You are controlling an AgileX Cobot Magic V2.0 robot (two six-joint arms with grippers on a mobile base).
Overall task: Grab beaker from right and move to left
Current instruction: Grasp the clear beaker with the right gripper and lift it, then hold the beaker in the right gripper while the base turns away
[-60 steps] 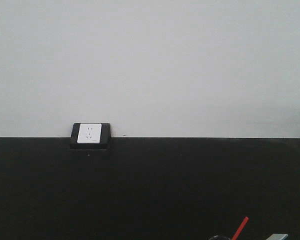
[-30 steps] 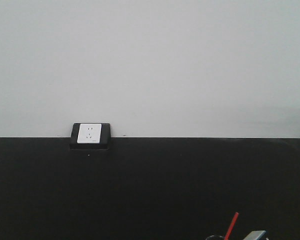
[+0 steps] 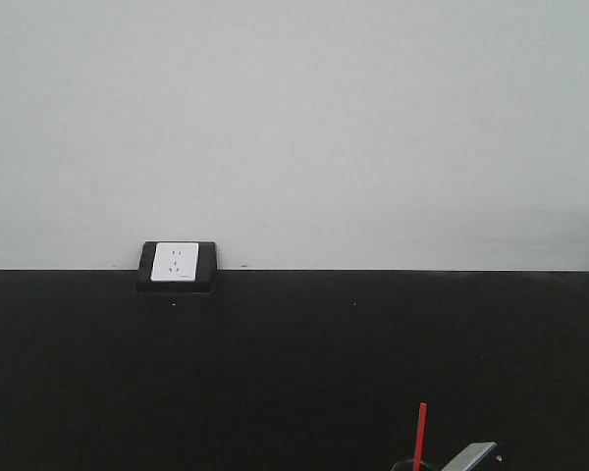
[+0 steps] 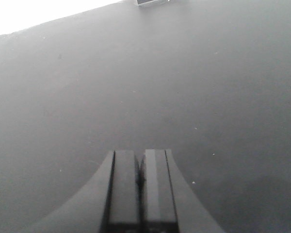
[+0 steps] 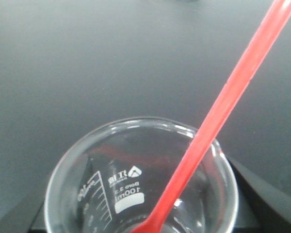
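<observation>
Beaker [image 5: 111, 189] pinched in right gripper [image 5: 148, 216] jaws for the trip left — red rod [image 5: 233, 92] leaning inside; left gripper [image 4: 140, 179] idle, jaws pressed together.

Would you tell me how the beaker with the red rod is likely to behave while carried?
The beaker looks like thin, smooth glass, so it is probably fragile and somewhat slippery. It appears empty and is marked 100ml, so it is likely light. The red rod leans loosely against the rim and may shift.

a lab, black benchtop [image 3: 275, 363], graduated 100ml glass beaker [image 5: 103, 193], socket [image 3: 175, 263] on it by white wall [image 3: 294, 118]
</observation>
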